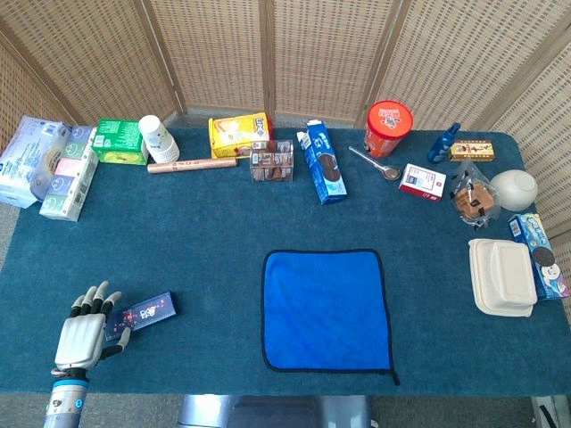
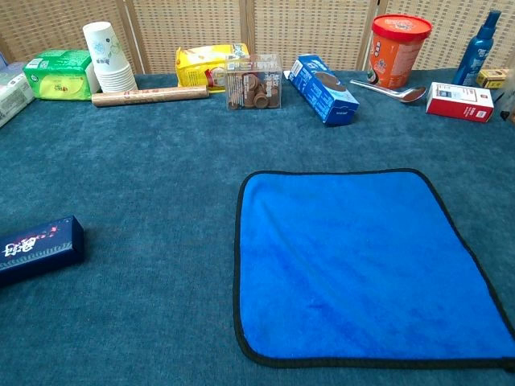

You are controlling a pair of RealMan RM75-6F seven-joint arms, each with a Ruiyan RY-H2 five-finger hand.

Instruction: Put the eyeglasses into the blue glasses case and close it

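A dark blue oblong box [image 1: 144, 313] with small print lies near the table's front left; the chest view shows the box [image 2: 39, 248] at its left edge. My left hand [image 1: 85, 333] hovers at the box's left end with its fingers spread and its fingertips [image 1: 105, 303] over that end. It holds nothing that I can see. The chest view does not show this hand. A blue cloth [image 1: 326, 308] with a dark hem lies flat at front centre. I cannot make out any eyeglasses. My right hand is out of both views.
Along the back stand tissue packs [image 1: 53, 169], a green pack [image 1: 120, 141], paper cups [image 1: 158, 137], a yellow bag [image 1: 238, 134], a blue biscuit box [image 1: 322, 163] and a red tub [image 1: 389, 127]. A white clamshell box [image 1: 502, 276] and a bowl [image 1: 515, 189] sit at the right.
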